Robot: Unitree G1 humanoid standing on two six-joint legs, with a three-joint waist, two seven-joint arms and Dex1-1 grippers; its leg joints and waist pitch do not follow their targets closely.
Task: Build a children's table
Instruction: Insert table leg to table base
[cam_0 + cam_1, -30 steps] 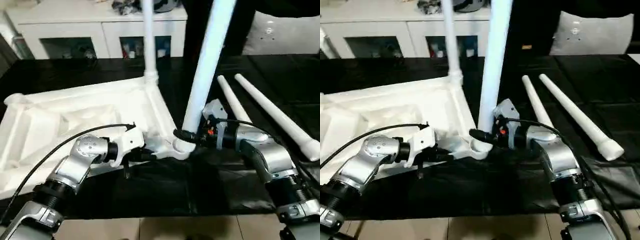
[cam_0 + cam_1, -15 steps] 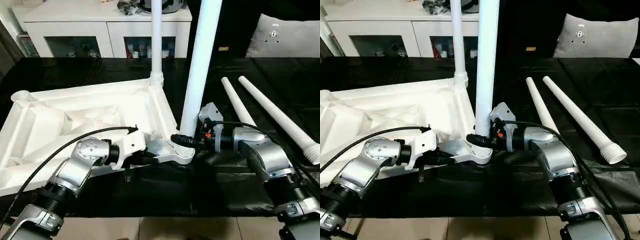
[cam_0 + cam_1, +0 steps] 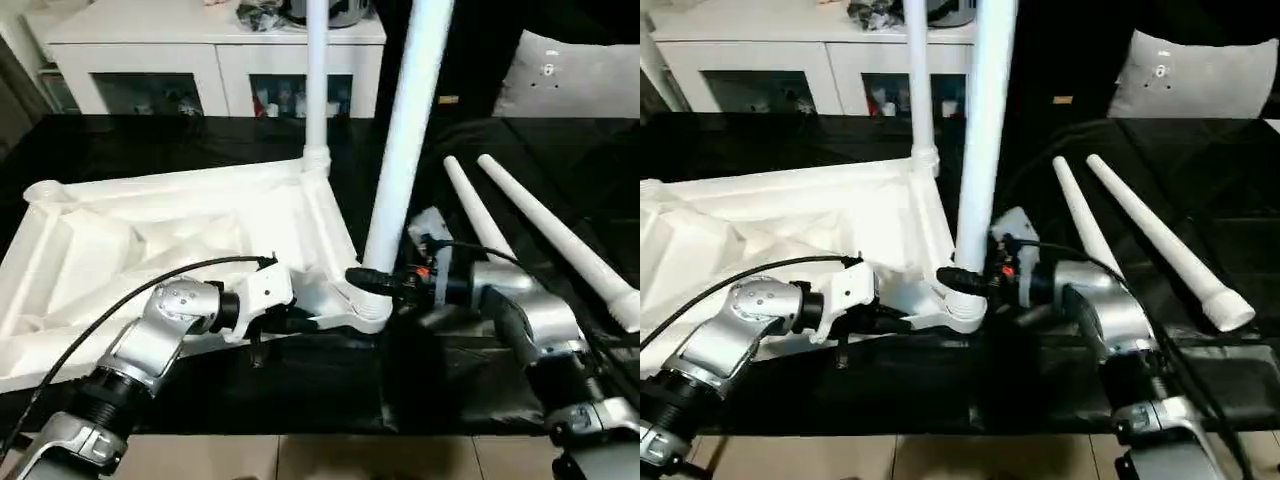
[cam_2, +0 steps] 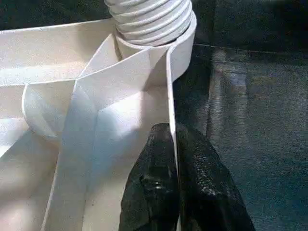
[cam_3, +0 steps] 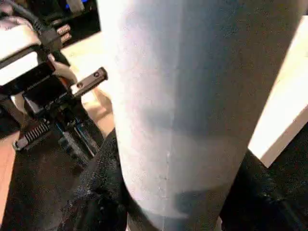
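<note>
Black L hand [image 4: 174, 192] pinched shut on tabletop [image 3: 150, 240] rim, R hand [image 3: 372, 281] clamps upright leg [image 3: 405, 140]

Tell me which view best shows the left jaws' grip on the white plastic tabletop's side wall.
Left wrist view: both black fingers pinch the thin wall of the white plastic tabletop, one each side. In the eye views the left gripper is in plain sight, but its fingers are partly hidden at the rim.
</note>
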